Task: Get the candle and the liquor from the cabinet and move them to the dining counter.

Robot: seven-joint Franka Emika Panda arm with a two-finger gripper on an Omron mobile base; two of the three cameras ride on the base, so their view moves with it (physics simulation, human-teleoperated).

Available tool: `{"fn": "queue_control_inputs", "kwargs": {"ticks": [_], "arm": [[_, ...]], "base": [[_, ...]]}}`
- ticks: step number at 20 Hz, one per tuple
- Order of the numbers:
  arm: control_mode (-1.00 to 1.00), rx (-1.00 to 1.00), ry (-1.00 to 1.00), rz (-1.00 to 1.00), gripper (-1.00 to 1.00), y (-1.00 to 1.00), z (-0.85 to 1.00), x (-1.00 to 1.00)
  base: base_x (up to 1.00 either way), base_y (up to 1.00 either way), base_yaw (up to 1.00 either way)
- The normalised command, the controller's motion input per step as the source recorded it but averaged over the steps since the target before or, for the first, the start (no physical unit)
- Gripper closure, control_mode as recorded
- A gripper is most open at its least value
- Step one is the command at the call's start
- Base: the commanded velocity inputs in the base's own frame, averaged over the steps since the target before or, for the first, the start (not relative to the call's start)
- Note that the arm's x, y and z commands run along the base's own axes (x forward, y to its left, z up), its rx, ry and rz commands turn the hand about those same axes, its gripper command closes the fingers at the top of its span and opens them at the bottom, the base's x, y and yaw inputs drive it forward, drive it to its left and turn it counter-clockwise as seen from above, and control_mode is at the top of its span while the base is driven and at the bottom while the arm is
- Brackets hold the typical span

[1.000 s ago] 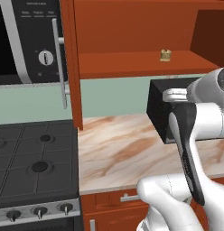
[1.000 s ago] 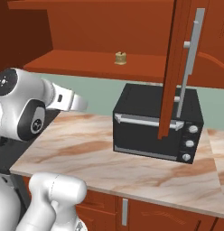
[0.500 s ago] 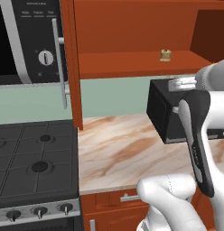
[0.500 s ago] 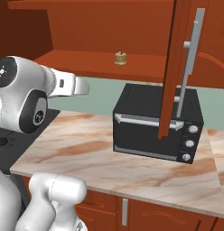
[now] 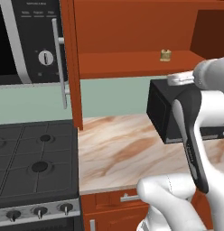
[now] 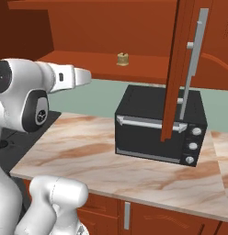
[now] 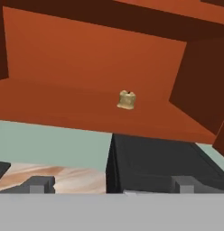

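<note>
Candle (image 7: 126,99) first: a small squat lump of yellowish gold, standing alone on the bare lower shelf of the open cabinet (image 5: 132,63), toward the right side of it and well back from the front edge. The cabinet is smooth red-brown wood, its open door (image 6: 180,69) swung out edge-on toward me in the right base view, with a long straight silver handle (image 6: 195,59) running down it. Directly below the shelf sits a toaster oven (image 6: 157,126), a boxy black thing with a pale bar across its front and three round knobs at the right; the hanging door crosses in front of it. It rests on a marble-look worktop (image 5: 118,149), beige with brown veins, glossy and flat, over red-brown drawer fronts. To the left is a dark stove (image 5: 37,167) with round burners and grey knobs, and above it a black microwave (image 5: 28,40) with a silver handle and a dial. The gripper (image 7: 113,184) hangs above the oven with its two grey fingertips (image 7: 39,184) spread wide and nothing between them, pointed at the shelf, well short of the candle.
</note>
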Motion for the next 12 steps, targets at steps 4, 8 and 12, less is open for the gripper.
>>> {"fn": "queue_control_inputs", "kwargs": {"ticks": [4,8,12], "arm": [[-1.0,0.0,0.12,0.0,-1.0,-0.06,0.33,0.26],[-1.0,0.02,0.11,0.0,-1.0,-0.08,0.29,0.29],[-1.0,0.01,0.03,0.0,-1.0,-0.12,0.19,0.32]], "base": [[0.0,0.0,0.0],[0.0,0.0,0.0],[0.0,0.0,0.0]]}}
